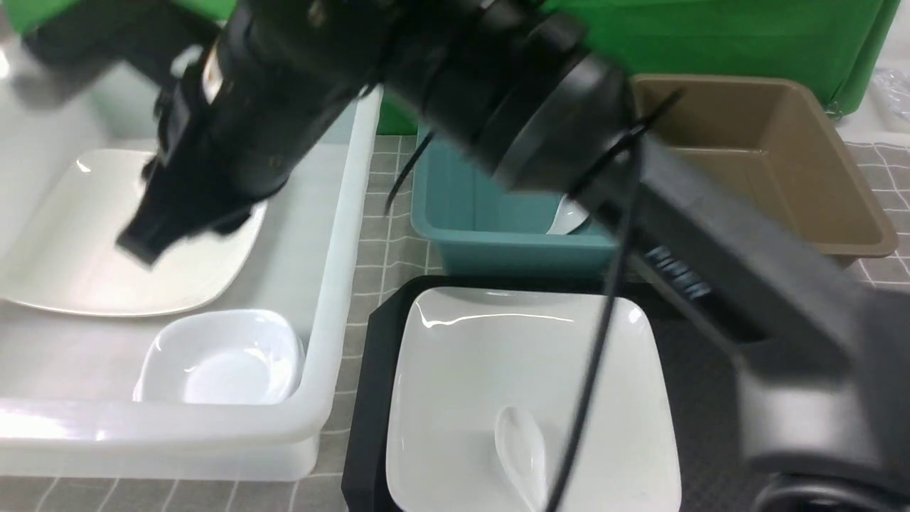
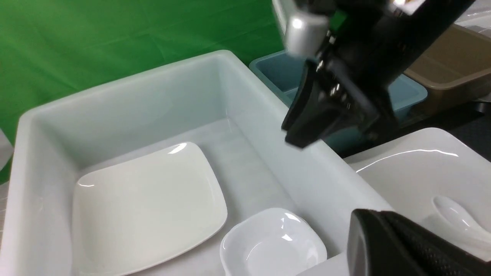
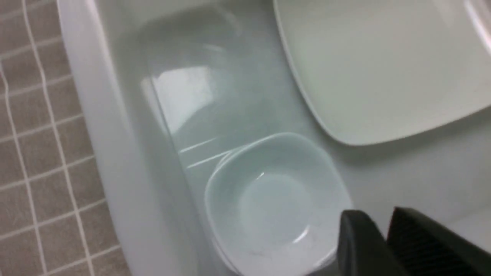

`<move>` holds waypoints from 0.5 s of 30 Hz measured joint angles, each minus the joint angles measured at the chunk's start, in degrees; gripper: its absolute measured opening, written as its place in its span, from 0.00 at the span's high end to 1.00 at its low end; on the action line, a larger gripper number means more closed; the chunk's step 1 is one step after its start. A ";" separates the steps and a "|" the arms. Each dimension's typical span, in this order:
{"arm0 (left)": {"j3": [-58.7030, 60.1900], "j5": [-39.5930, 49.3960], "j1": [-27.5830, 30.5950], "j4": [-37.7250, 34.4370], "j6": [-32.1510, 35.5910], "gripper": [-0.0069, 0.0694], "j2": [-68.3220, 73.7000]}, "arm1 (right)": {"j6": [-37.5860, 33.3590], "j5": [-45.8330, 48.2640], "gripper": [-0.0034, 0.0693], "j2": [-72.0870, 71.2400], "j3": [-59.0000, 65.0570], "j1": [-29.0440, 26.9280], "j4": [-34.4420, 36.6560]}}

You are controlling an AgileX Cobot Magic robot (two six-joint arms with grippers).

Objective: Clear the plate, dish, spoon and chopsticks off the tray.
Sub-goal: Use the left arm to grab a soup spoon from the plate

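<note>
Dish [image 3: 274, 203]: sits upright and empty in white tub [image 1: 341, 284], in the near corner by the wall facing the tray.

- R gripper [image 3: 368, 218] hangs above the tub. Jaws drawn almost together w/ a sliver of gap, nothing between. Tips are above the dish and apart from it, no contact.
- Plate in the tub [image 1: 71, 242] lies flat on the floor just beside the dish. Can't tell if the edges touch.
- R arm reaches across from the rt side, blocking much of the front view. Its cable [image 1: 593, 384] hangs in front of the plate on the tray [image 1: 483, 370].
- Spoon [image 1: 522, 444] lies on that plate's near half.
- Tray [image 1: 370, 398] sits just rt of the white tub, on checked cloth [image 1: 387, 235].
- Behind the tray: teal tub [image 1: 498, 242] w/ a white piece [image 1: 569, 213] inside, mostly hidden by the arm. Brown tub [image 1: 768, 156] to its rt.
- L gripper [image 2: 368, 226] is high above the table, out of the front view, jaws pressed together, nothing seen in them.
</note>
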 joint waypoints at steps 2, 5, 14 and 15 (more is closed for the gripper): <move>0.00 0.00 0.00 0.00 0.00 0.90 0.87 | 0.74 0.00 0.82 -2.06 0.61 -0.63 -0.30; 0.00 0.00 0.00 0.00 0.00 0.90 4.80 | 1.94 0.00 0.88 -11.64 7.67 -2.08 -1.26; -0.07 -0.51 0.00 -0.82 3.33 0.90 13.76 | 6.03 0.00 0.88 -34.72 37.19 -2.53 -12.47; -0.07 -0.54 0.00 -1.40 3.80 0.90 15.15 | 6.97 0.00 0.88 -37.44 40.63 -2.58 -13.86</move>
